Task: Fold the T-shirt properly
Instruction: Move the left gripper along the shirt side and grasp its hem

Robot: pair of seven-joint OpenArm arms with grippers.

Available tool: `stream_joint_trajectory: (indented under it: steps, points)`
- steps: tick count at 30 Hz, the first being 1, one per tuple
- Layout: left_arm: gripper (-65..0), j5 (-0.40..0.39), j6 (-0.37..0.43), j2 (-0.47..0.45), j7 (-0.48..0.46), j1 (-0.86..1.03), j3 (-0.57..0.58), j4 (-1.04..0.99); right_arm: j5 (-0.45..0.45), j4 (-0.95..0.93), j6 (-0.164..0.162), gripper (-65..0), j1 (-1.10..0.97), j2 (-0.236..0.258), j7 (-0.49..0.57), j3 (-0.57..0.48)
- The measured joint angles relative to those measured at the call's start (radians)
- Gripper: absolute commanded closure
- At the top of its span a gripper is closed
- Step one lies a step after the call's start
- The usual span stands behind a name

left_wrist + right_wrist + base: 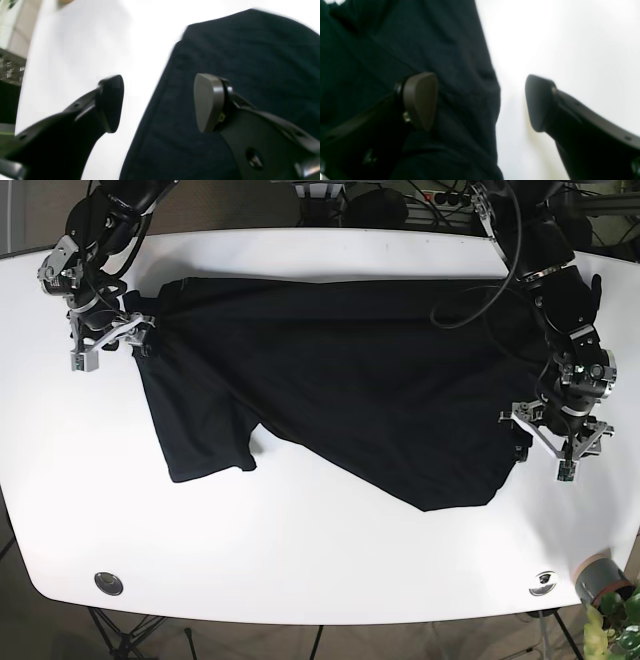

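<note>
T-shirt point(340, 380) lay spread, crumpled, across far half of counter point(300, 560). Left tool point(556, 442) at right edge, right tool point(105, 342) near far-left corner; both gaped wide astride cloth edges, gripping nothing. Step: taking hold. Next likely needs both closing on cloth.

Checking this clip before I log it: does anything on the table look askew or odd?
Yes: the T-shirt lies crooked and uneven on the white table, one flap hanging lower at the base view's left and a pointed corner at lower right. Both pincers, left and right, are open at its edges.
</note>
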Motion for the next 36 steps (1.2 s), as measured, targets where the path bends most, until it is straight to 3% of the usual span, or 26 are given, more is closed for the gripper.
stream_joint_trajectory:
  steps: [7,10,12,14,16,20,25,32,36]
  points:
    - [-41.5,0.013,0.008,0.005,-0.002,-0.071,-0.006,-0.071,0.005,-0.054,0.000,-48.7,0.025,0.001,0.027,0.000]
    - [-41.5,0.013,0.007,0.008,-0.002,-0.086,-0.006,-0.108,0.012,-0.071,0.006,-37.6,0.030,-0.005,0.036,0.001]
    - [-41.5,0.014,0.007,0.009,0.002,-0.105,-0.006,-0.145,0.019,-0.087,0.006,-27.0,0.038,-0.005,0.047,0.003]
    - [-41.5,0.013,0.007,0.009,0.001,-0.125,-0.006,-0.181,0.008,-0.094,0.003,-12.2,0.051,-0.006,0.034,0.003]
    - [-41.5,0.014,0.008,0.008,-0.014,-0.151,-0.006,-0.227,0.005,-0.098,-0.001,-2.9,0.058,-0.008,0.024,-0.001]
    - [-42.9,0.015,0.014,0.007,-0.114,-0.205,-0.003,-0.355,0.008,-0.101,-0.001,-4.1,0.056,-0.016,0.019,-0.002]
    - [-52.5,0.021,0.034,-0.005,-0.154,-0.278,0.084,-0.546,0.003,-0.095,-0.001,-3.3,0.059,-0.014,0.007,-0.003]
    - [-65.0,0.011,0.264,-0.018,-0.319,-0.404,0.146,-0.805,-0.001,-0.095,-0.001,-3.3,0.069,-0.013,0.004,-0.002]
    - [-65.0,0.010,0.265,-0.040,-0.379,-0.443,0.202,-0.929,-0.004,-0.094,-0.001,-3.3,0.069,-0.013,0.001,-0.002]
